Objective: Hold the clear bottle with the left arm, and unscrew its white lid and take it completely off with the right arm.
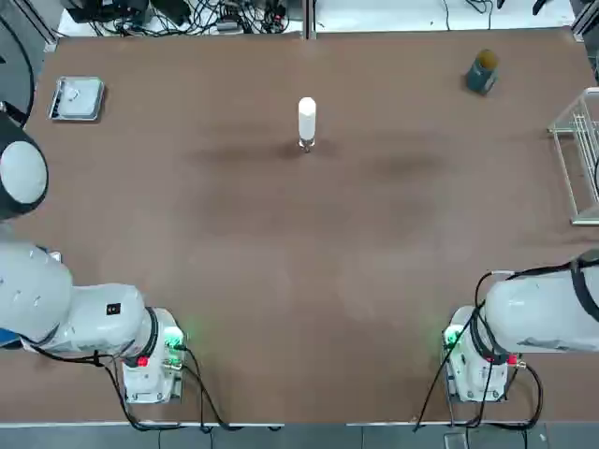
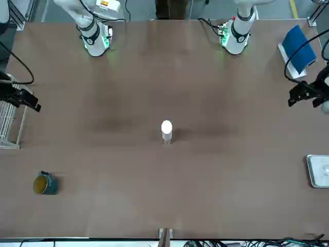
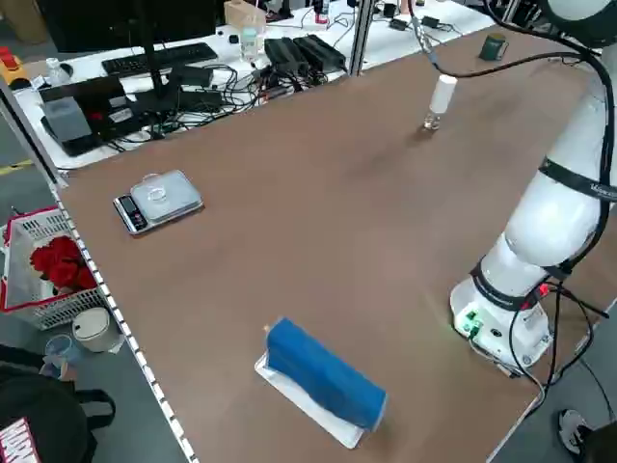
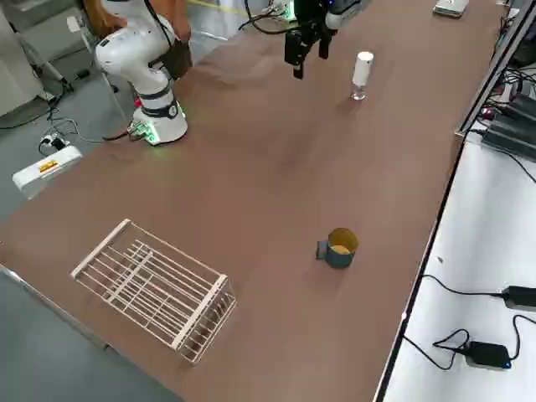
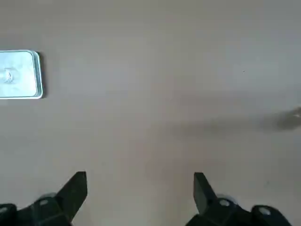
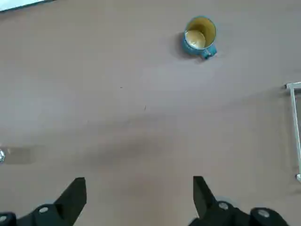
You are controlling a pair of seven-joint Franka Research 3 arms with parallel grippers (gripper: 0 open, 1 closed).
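Tabletop (image 1: 281,215): smooth, matt brown. Bottle (image 1: 306,146), at twelve o'clock from centre in the top view: clear, glossy. White lid (image 1: 307,117): smooth, opaque. Scale (image 1: 78,98), towards ten o'clock: shiny metallic plate. Mug (image 1: 482,72), towards one o'clock: glossy teal exterior. Gripper fingers (image 5: 73,193): matt black.

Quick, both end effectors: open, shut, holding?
Left end effector: open, holding nothing.
Right end effector: open, holding nothing.
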